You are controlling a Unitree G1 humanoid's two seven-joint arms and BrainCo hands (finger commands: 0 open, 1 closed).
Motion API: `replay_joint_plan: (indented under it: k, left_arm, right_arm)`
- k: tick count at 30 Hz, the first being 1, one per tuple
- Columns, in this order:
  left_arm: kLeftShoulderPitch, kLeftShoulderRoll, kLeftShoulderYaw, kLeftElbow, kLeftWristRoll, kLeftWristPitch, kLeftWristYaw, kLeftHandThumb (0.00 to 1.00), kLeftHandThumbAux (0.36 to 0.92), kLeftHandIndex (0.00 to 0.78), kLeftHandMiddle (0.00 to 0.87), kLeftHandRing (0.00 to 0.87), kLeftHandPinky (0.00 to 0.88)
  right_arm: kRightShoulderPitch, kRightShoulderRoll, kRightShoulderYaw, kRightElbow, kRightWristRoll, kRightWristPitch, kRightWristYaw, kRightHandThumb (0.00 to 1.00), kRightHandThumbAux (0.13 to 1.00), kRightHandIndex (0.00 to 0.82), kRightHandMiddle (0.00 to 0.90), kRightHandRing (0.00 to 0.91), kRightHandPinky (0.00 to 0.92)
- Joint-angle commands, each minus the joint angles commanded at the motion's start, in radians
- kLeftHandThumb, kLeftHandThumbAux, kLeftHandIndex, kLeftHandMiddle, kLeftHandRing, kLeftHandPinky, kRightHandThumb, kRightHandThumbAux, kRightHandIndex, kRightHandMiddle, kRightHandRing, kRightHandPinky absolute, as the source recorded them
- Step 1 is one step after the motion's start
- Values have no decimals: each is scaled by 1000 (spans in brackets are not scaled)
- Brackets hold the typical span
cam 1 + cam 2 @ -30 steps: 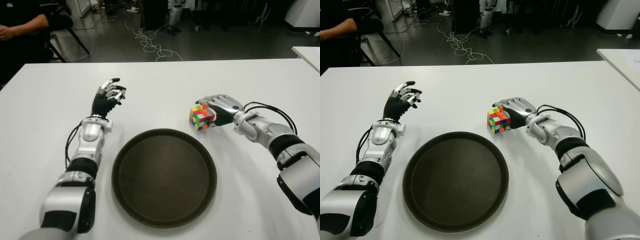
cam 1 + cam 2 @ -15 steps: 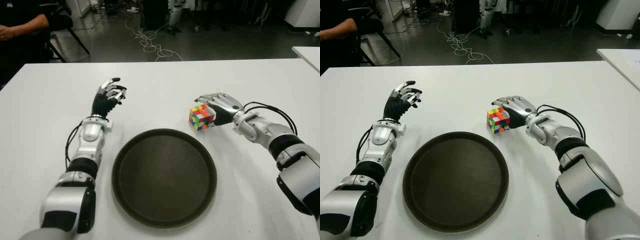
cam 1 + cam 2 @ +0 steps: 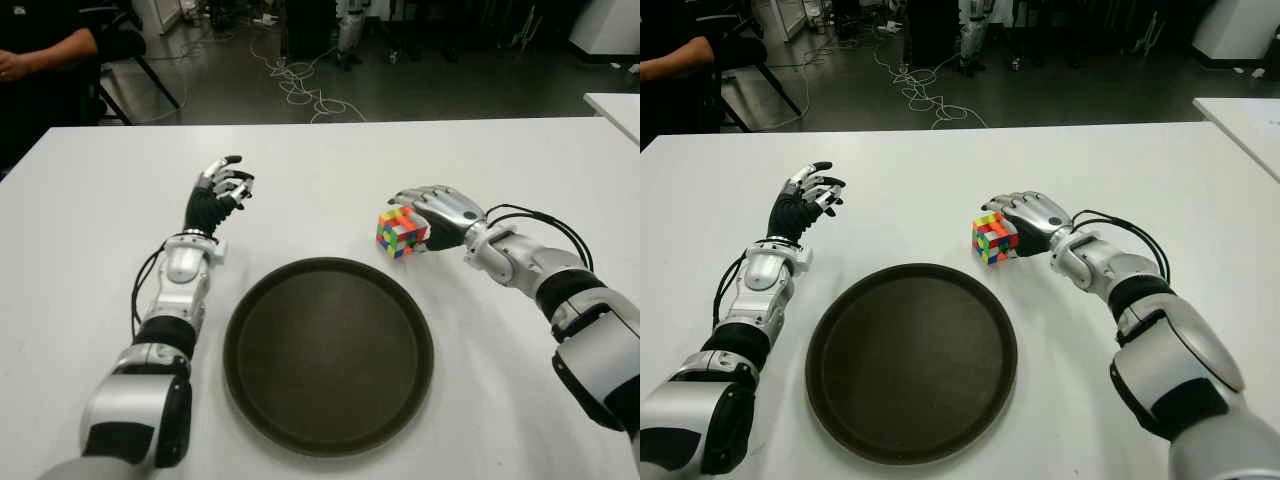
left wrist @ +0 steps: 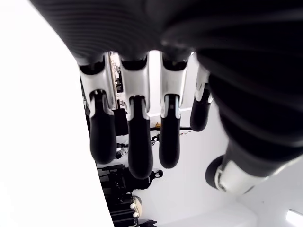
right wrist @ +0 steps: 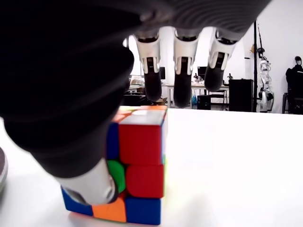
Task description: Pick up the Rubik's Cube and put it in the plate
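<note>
The Rubik's Cube [image 3: 401, 231] stands on the white table [image 3: 320, 170], just past the far right rim of the round dark plate [image 3: 328, 355]. My right hand [image 3: 425, 212] reaches it from the right. Its fingers [image 5: 182, 87] arch over the cube's [image 5: 139, 165] top with a gap showing below the tips. The thumb [image 5: 87, 177] lies against the cube's side. The plate holds nothing. My left hand [image 3: 220, 188] shows left of the plate, fingers [image 4: 135, 142] relaxed around nothing.
A seated person [image 3: 45, 45] is at the far left corner beyond the table. Cables [image 3: 300, 85] lie on the floor behind. Another white table's corner [image 3: 615, 105] shows at the right.
The right hand and the cube have shifted slightly left, towards the plate's far rim. The left arm has not moved.
</note>
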Motion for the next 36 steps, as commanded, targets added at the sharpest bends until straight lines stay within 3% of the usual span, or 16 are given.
replay_joint_plan:
  k: [10, 26, 36]
  left_arm:
    - [1, -3, -1, -5, 0, 4, 4, 277, 677, 231, 411, 493, 549]
    - [7, -8, -4, -21, -1, 13, 10, 297, 697, 234, 412, 485, 552]
    - [5, -11, -1, -20, -7, 15, 4, 300, 692, 228, 412, 484, 557]
  right_arm:
    - [-2, 2, 3, -1, 2, 2, 14, 229, 831, 163, 170, 164, 148]
    - [3, 3, 11, 0, -1, -13, -9, 196, 839, 168, 188, 189, 189]
    - [0, 7, 8, 3, 9, -28, 38, 114, 836, 99, 135, 139, 140]
